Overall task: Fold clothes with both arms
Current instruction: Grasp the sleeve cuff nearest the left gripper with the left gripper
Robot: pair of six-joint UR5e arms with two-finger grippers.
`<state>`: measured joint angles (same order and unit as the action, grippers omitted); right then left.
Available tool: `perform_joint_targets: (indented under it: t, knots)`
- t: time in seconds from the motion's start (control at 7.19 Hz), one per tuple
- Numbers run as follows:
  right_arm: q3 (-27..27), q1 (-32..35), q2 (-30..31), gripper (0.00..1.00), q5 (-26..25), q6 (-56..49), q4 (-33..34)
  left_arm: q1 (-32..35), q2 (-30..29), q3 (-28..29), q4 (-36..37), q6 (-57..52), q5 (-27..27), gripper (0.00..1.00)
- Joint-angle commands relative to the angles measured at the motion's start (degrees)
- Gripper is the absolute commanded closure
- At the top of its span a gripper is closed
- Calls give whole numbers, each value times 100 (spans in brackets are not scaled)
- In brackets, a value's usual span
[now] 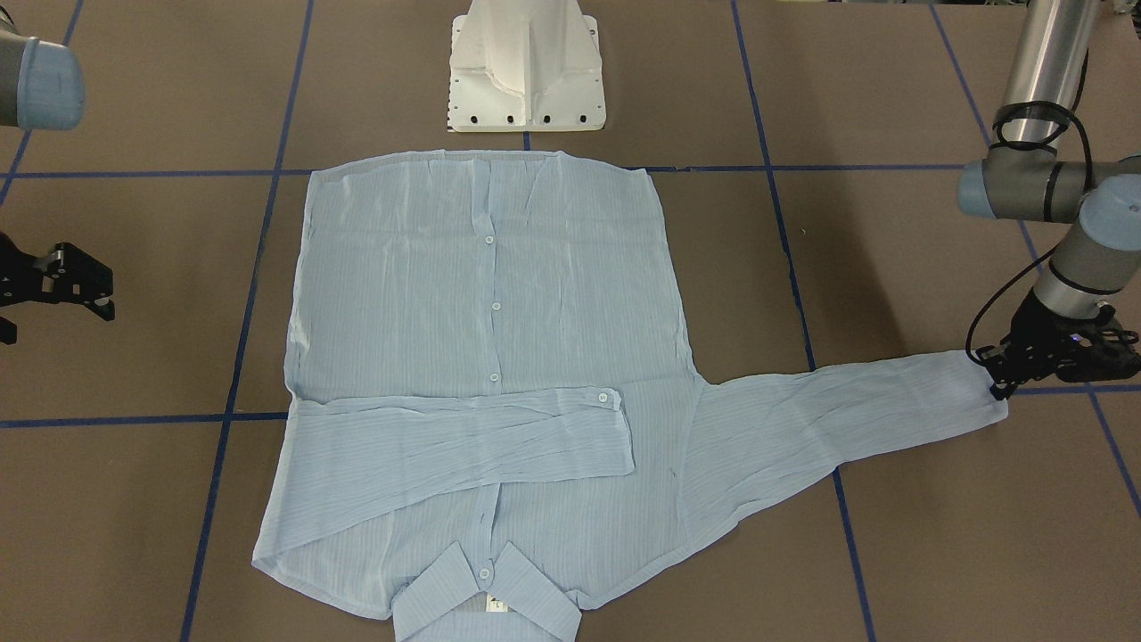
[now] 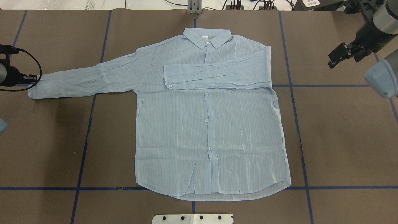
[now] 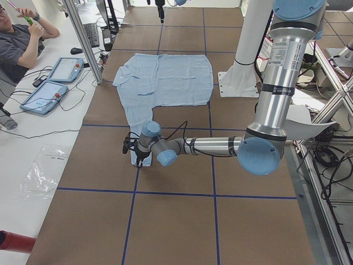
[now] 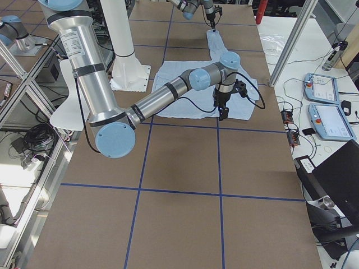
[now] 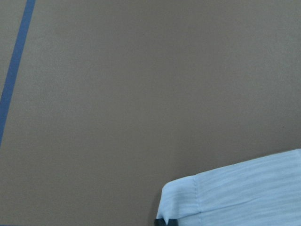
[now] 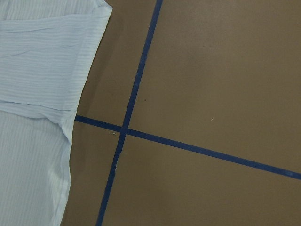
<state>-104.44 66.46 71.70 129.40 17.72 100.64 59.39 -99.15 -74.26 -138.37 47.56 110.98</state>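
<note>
— What's the bench [image 2: 342,140] like?
— Brown, crossed by blue tape lines [image 2: 342,187].
— And on it?
— A light-blue shirt [image 2: 211,133] spread flat, one sleeve folded across the chest; a white base [image 1: 526,80] near the hem.

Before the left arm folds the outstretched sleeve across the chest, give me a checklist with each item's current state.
1. Left gripper sits at the cuff end of the outstretched sleeve: ok.
2. Left gripper's jaws closed on that cuff: ok; the front view shows the fingertips pinching the cuff's edge.
3. Folded sleeve lies across the chest: ok.
4. Right gripper clear of the shirt: ok; it hangs to the side over the bare table and looks open.
5. Shirt body flat, button front up: ok, with light wrinkles.
</note>
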Motion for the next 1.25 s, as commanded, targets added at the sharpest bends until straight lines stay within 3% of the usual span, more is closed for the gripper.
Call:
perform_joint_targets:
  t: [0.0,0.14,0.42,0.83,1.11]
  knots:
    - [-41,112,255,0,23,-41,-61,64,-43,-1232,1495,-1,125,100]
    - [-207,122,501,0,-20,-49,-79,64,-435,-2006,2811,-53,126,100]
    - [-392,384,1063,0,14,-58,-542,55,-1873,-2417,4987,33,282,100]
    - [-472,421,2083,0,23,-32,-1650,-67,-3290,-1885,5189,1619,1020,100]
    - [-463,421,2173,0,15,-14,-1670,-199,-4363,-1391,5180,2587,1616,100]
